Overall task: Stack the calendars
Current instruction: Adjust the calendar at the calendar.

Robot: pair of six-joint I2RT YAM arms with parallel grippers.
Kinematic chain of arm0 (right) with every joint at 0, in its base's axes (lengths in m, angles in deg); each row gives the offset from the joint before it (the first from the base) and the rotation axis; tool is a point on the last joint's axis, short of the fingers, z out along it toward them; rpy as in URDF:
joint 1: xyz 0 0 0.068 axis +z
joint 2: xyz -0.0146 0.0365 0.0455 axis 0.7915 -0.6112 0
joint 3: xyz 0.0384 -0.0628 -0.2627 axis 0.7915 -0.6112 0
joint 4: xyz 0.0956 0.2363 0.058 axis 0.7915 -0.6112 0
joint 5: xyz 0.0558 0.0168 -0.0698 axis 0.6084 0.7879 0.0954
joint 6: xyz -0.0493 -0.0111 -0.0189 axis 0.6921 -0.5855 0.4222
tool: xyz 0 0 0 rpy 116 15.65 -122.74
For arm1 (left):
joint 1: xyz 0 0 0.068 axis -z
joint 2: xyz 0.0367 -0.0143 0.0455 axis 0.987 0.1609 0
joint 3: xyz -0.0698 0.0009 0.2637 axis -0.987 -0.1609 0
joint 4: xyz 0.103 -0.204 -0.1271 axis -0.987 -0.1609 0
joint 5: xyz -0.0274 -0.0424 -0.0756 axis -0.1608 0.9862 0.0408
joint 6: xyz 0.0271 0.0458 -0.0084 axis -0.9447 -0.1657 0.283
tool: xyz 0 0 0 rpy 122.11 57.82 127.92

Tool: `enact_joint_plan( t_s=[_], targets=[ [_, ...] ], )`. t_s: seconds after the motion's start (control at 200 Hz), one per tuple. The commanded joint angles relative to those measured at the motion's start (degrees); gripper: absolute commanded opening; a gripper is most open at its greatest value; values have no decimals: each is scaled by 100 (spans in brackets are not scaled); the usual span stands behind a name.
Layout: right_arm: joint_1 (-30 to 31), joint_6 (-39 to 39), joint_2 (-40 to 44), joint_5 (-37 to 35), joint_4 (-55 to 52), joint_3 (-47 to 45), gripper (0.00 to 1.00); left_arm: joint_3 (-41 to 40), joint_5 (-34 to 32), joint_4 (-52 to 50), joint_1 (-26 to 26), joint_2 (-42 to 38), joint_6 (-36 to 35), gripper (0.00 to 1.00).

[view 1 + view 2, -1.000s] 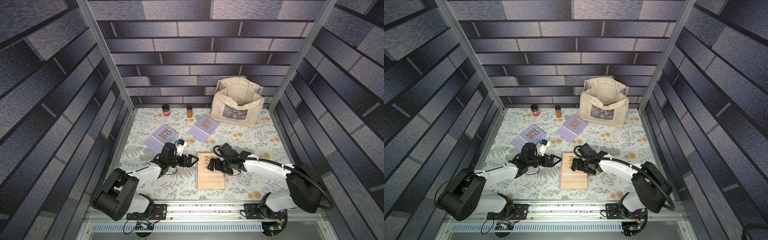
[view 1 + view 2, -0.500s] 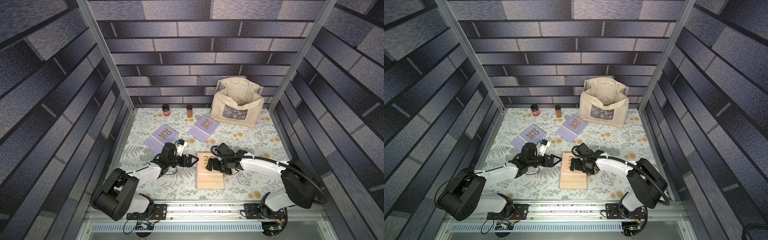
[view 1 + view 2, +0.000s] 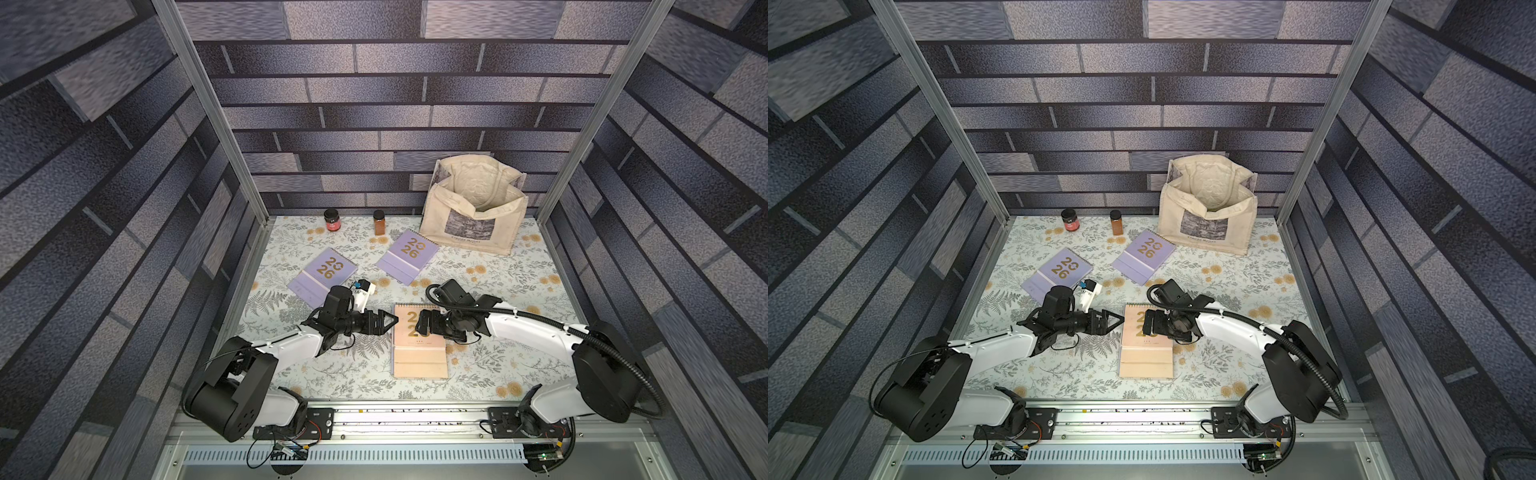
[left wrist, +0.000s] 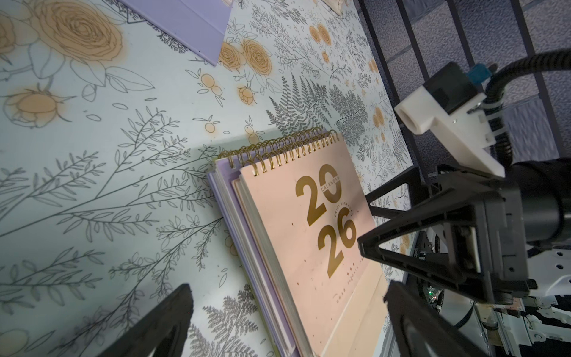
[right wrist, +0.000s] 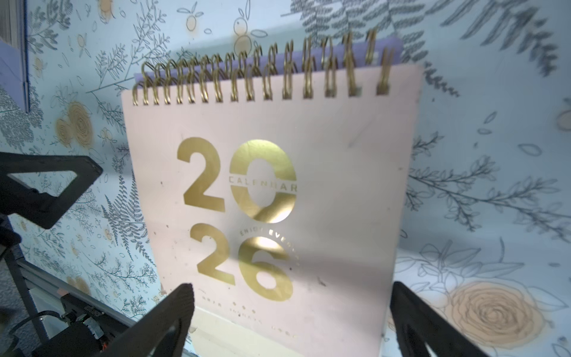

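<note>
A peach calendar point(image 3: 419, 353) point(image 3: 1146, 357) tops a stack near the table's front middle. Under it lies a lilac calendar point(image 4: 223, 185) point(image 5: 387, 46). Two more lilac calendars point(image 3: 323, 272) point(image 3: 408, 255) lie apart, further back. My right gripper point(image 3: 420, 326) point(image 5: 290, 309) hovers open over the peach cover point(image 5: 340, 185), its fingers straddling the cover's width, nothing held. My left gripper point(image 3: 390, 322) point(image 4: 287, 321) stands open at the stack's left edge, pointing at it, empty. The right gripper's fingers point(image 4: 411, 244) show in the left wrist view above the peach cover point(image 4: 293, 222).
A cream tote bag point(image 3: 473, 212) stands open at the back right. Two small jars point(image 3: 332, 220) point(image 3: 379, 222) stand by the back wall. Patterned walls close in the table on three sides, and a metal rail point(image 3: 415, 415) runs along the front.
My right gripper has slid a little toward the back over the peach cover, and its arm has swung with it. The left arm and all the calendars have kept their places.
</note>
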Motion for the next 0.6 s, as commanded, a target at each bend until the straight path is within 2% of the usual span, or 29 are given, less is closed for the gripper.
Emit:
enact_joint_plan(
  t_s=[0.0, 0.341, 0.596],
  targets=[
    [-65, 213, -49, -44, -265, 200, 100, -4, 94, -3, 85, 12, -126, 100],
    [-36, 303, -295, 128, -270, 532, 100, 25, 40, -34, 162, 24, -138, 100],
    [-32, 190, -180, -10, -312, 399, 100, 97, 53, -8, 232, 164, -151, 100]
  ],
)
